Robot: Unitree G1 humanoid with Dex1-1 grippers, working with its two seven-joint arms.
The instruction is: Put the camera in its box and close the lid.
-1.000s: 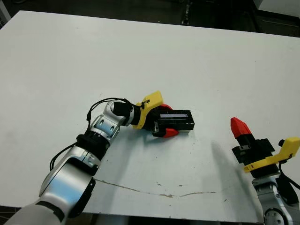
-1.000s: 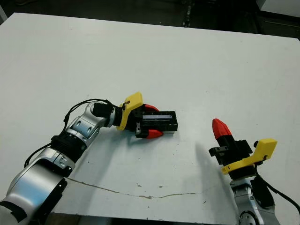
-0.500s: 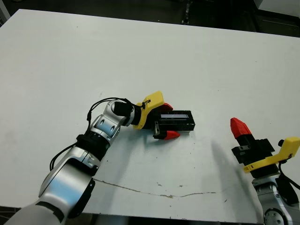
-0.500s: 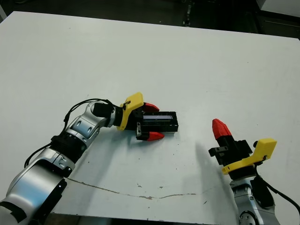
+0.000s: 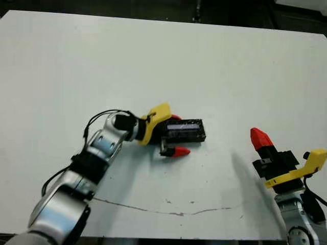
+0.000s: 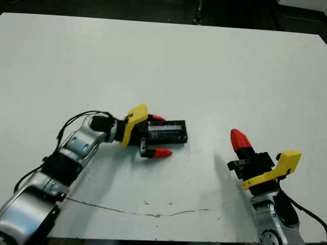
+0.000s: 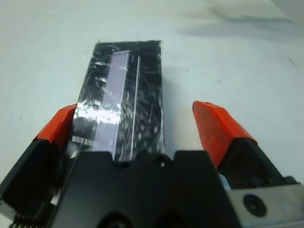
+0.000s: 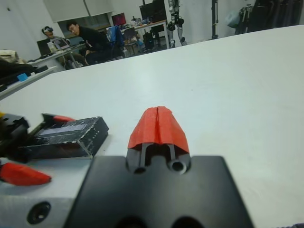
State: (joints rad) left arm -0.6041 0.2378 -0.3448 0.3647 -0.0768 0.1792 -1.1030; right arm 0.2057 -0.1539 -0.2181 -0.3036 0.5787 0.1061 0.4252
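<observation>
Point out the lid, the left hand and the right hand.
lid (image 5: 185,129): left eye view, on its glossy black top face.
left hand (image 5: 174,135): left eye view, midway between its two red fingertips, open around the lid.
right hand (image 6: 239,140): right eye view, on its closed red fingertips.

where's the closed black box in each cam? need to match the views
Left eye: box just left of centre, between the left pincer fingers.
Right eye: box at centre.
Left wrist: box fills the middle, against one finger, clear of the other.
Right wrist: box at left.
Shared landmark: the pale stripe on its top.
</observation>
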